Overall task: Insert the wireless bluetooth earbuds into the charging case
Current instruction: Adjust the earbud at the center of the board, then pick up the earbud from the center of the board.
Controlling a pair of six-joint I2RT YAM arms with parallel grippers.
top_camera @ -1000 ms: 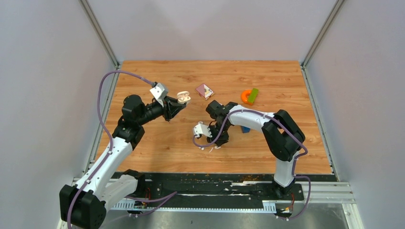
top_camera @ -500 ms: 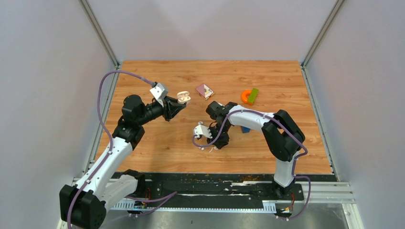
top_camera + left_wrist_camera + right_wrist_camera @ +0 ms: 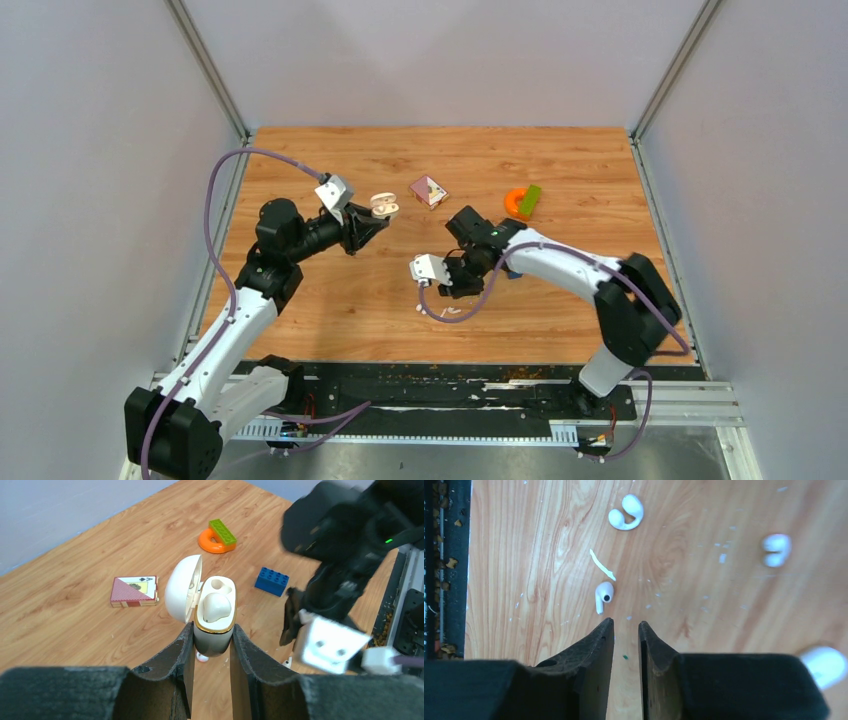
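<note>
- Top view: the left gripper [image 3: 371, 214] is raised over the left rear of the table [image 3: 320, 310]. It is clamped on the case [image 3: 383, 205], whose lid is open.
- Top view: the right gripper [image 3: 446, 292] points down at the table near the centre front. How far it is open cannot be read here.
- Top view: a card box [image 3: 428, 190] lies just right of the case. An orange ring [image 3: 513, 204] with a green brick [image 3: 530, 198] resting on it lies further right.
- Left wrist view: both fingers [image 3: 182, 650] press on the lower body of the case. The case stands upright, clear of the table.
- Left wrist view: the lid [image 3: 181, 594] is swung open to one side. One earbud [image 3: 216, 606] sits in the nearer socket, and the farther socket [image 3: 220, 585] is unfilled.
- Left wrist view: a blue brick [image 3: 271, 581] lies on the table beyond the case, and the right arm [image 3: 345, 545] stands beside it.
- Right wrist view: the right gripper's jaws stand a narrow gap apart. They hold nothing, and bare wood shows between them.
- Right wrist view: the second earbud [image 3: 602, 595] lies on the table just ahead of the fingertips, not touching them. Its stem points toward the gripper.
- Right wrist view: a thin white sliver [image 3: 602, 565] lies just beyond the second earbud, and a curved white piece [image 3: 626, 512] lies further on.
- Right wrist view: a blurred white object [image 3: 776, 549] lies well to the side, and a white oval [image 3: 824, 665] sits at the frame edge.
</note>
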